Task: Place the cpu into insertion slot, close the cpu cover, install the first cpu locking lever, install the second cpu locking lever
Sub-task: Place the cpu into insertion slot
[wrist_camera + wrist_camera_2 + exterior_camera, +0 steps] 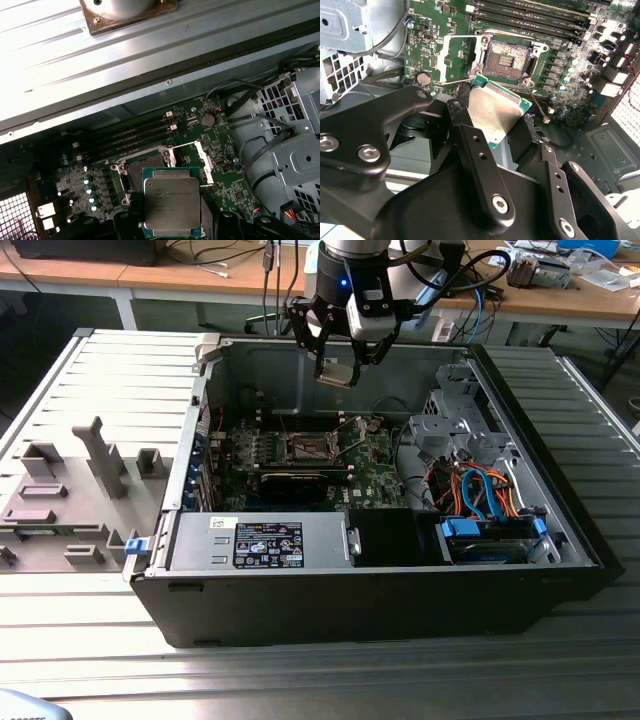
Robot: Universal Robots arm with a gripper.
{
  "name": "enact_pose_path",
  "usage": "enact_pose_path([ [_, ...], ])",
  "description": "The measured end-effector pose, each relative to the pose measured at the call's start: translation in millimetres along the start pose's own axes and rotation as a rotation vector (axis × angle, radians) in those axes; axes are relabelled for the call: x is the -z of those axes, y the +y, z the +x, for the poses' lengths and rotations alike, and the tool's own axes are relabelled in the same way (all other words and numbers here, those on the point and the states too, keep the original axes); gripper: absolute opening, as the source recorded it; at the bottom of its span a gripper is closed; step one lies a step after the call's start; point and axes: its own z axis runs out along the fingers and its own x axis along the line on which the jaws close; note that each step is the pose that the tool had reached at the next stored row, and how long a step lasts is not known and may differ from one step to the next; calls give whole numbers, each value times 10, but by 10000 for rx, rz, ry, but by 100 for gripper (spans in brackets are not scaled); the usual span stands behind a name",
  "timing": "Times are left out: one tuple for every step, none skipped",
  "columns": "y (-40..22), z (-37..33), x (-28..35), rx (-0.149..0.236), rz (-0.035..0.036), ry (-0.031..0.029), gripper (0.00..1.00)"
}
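Note:
My gripper hangs above the open computer case, shut on the cpu, a flat square chip with a silver top and green edge. In both wrist views the cpu sits between the black fingers and hovers over the green motherboard, just beside the insertion slot. The slot lies bare with its dark centre showing. The cpu cover is swung open to one side of the slot. A thin wire lever stands raised by the cover.
Long black memory slots run beside the socket. A metal drive cage with orange and blue cables fills the case's right in the exterior view. A power supply sits at the front. A grey fixture plate lies left of the case.

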Motion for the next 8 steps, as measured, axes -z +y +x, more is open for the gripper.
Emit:
enact_pose_path([
  [0, 0, 0, -7, -1, -1, 55],
  [0, 0, 0, -11, 0, -1, 55],
  [0, 0, 0, -13, -1, -1, 55],
  [0, 0, 0, -17, -1, -2, 55],
  [0, 0, 0, -20, -1, -2, 55],
  [0, 0, 0, -25, -1, -2, 55],
  [0, 0, 0, -31, -1, -3, 55],
  [0, 0, 0, -36, -1, -3, 55],
])
